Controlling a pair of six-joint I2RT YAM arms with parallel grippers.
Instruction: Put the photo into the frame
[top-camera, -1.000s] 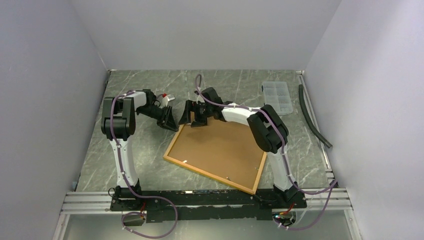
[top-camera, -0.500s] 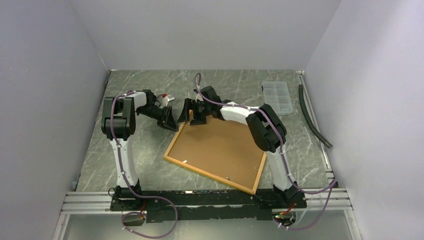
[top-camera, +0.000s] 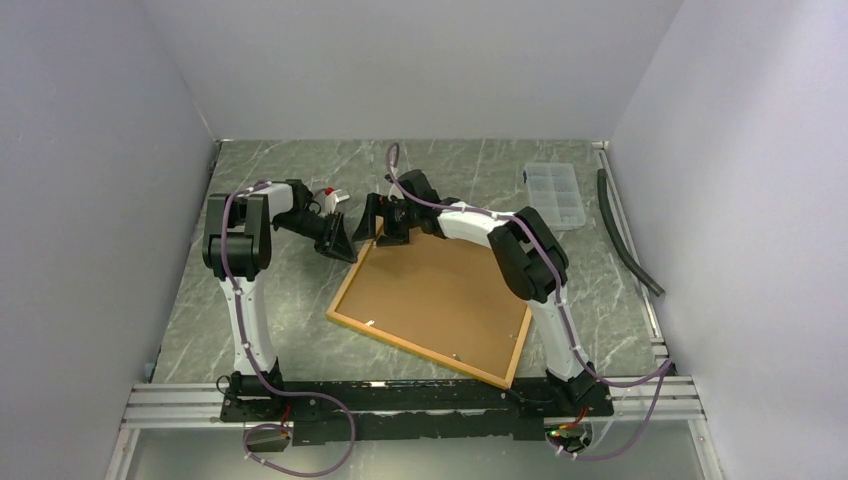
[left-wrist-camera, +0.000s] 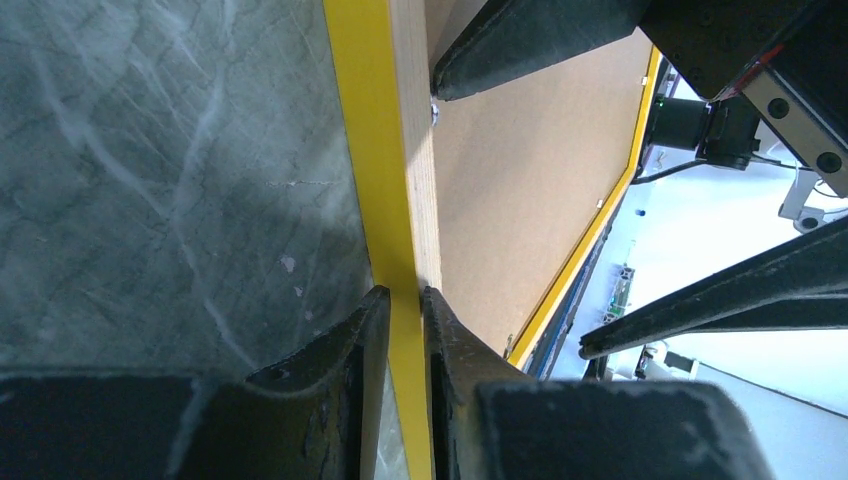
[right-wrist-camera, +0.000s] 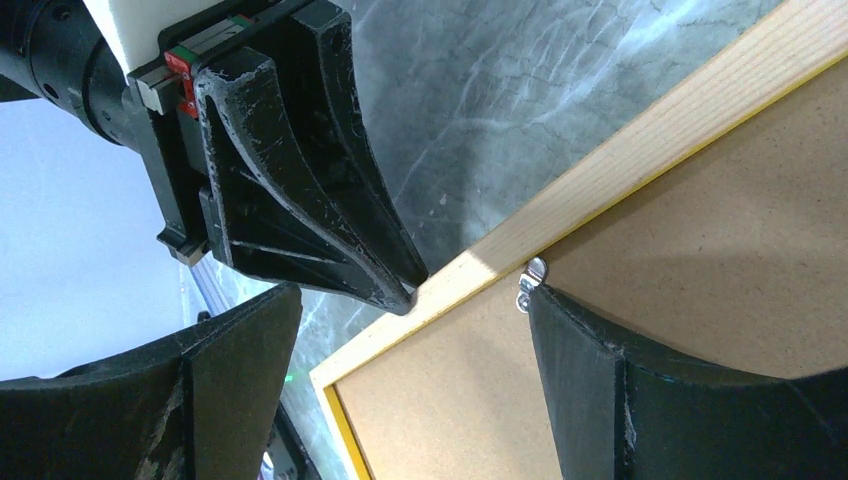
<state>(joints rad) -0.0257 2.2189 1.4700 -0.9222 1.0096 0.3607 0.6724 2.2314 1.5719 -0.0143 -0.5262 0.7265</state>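
The frame (top-camera: 435, 300) lies back-up on the table, brown backing board inside a wood and yellow border. My left gripper (top-camera: 343, 243) is shut on the frame's far-left edge; in the left wrist view the jaws (left-wrist-camera: 405, 300) pinch the yellow rim (left-wrist-camera: 375, 150). My right gripper (top-camera: 385, 225) is open over the same far corner. In the right wrist view (right-wrist-camera: 412, 300) one finger (right-wrist-camera: 620, 390) rests on the backing board (right-wrist-camera: 740, 250), its tip at a small metal clip (right-wrist-camera: 530, 283); the other finger (right-wrist-camera: 230, 385) is off the frame. The photo is hidden.
A clear plastic compartment box (top-camera: 555, 193) sits at the back right. A black hose (top-camera: 625, 230) lies along the right wall. A small white and red object (top-camera: 330, 195) is part of the left gripper. Walls close three sides.
My right gripper has shifted slightly left and farther along the frame's far edge. The left gripper and the frame have not moved.
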